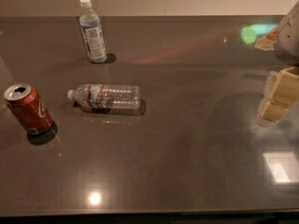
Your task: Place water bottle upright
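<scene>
The water bottle (106,97) lies on its side on the dark countertop, left of centre. It is clear ribbed plastic with a white cap pointing left and a narrow red-and-blue band near its shoulder. My gripper (273,99) is at the right edge of the camera view, far to the right of the bottle and holding nothing.
A bottle with a large pale blue-white label (92,31) stands upright at the back left. An open red soda can (28,108) stands at the left. The dark countertop (187,148) has a back edge along the wall and a front edge at the bottom.
</scene>
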You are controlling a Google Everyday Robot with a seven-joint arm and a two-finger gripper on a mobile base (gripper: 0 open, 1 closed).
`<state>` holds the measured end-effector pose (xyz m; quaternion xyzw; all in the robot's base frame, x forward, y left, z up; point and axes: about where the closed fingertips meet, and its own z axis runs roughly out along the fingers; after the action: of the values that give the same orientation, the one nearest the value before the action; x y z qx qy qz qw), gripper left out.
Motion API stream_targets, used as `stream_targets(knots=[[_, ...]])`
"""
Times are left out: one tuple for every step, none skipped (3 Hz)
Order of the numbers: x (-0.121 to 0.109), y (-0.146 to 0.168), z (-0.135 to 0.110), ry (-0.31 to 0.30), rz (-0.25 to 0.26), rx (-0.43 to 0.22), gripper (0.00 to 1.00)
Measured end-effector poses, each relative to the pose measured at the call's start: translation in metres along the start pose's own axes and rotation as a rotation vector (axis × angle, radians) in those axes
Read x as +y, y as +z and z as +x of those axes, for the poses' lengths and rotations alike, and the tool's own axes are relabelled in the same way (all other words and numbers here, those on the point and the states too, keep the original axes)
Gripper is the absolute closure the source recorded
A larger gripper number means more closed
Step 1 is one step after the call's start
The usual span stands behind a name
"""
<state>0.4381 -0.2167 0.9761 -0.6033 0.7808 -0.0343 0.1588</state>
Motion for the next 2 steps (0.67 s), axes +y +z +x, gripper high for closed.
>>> stream_targets(knots=[[-0.001, 0.0, -0.002, -0.001, 0.002, -0.003, 0.0], [-0.002, 0.007, -0.021, -0.025, -0.012, -0.017, 0.0]])
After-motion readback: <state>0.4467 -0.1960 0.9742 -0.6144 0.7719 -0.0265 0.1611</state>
